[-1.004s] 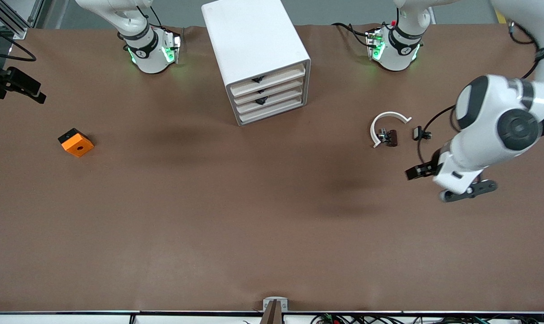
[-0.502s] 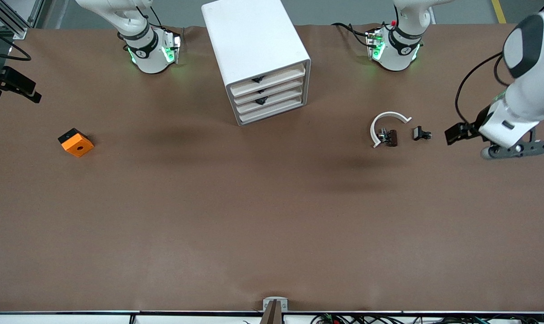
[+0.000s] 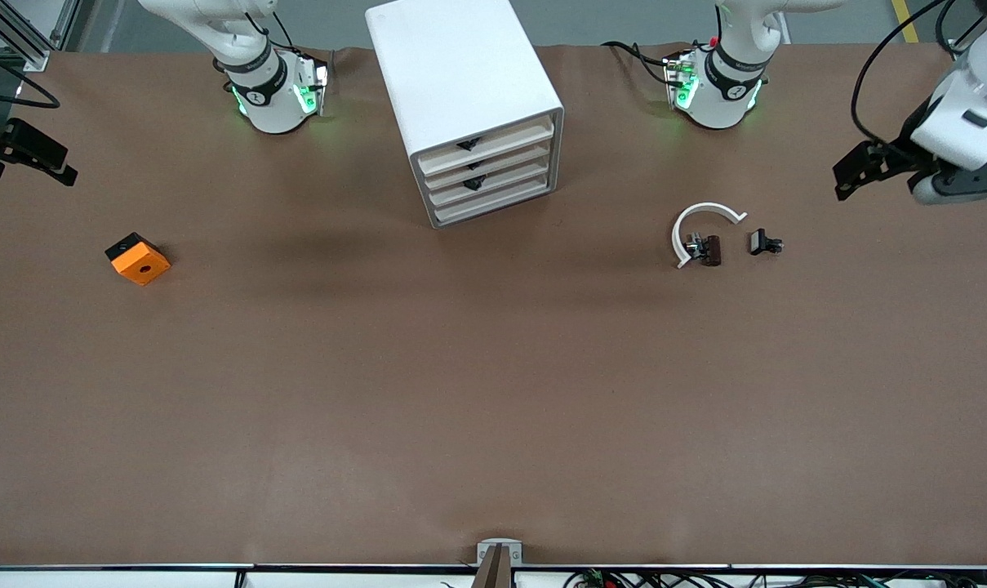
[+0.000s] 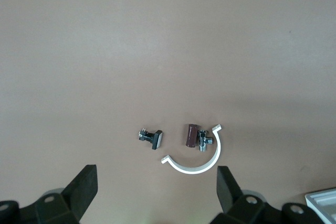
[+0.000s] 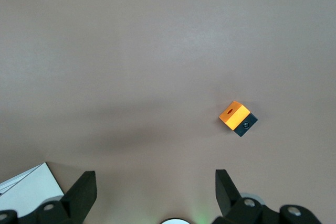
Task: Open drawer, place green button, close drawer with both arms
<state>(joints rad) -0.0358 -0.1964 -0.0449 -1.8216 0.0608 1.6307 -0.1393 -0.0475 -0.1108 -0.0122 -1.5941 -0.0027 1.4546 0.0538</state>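
Note:
The white drawer cabinet stands between the two arm bases. Its third drawer, cream with a black handle, is pushed in flush like the others. No green-capped button shows in any view. My left gripper is open and empty, up in the air over the left arm's end of the table; its open fingers frame three small parts on the table in the left wrist view. My right gripper is open and empty at the right arm's end of the table, also seen in the right wrist view.
A white half-ring, a brown-and-metal part and a small black part lie together toward the left arm's end; the left wrist view shows them too. An orange-and-black block lies toward the right arm's end.
My left arm has swung up and away from over the table near the small parts toward the left arm's end. The right gripper has barely shifted. The drawers stay shut.

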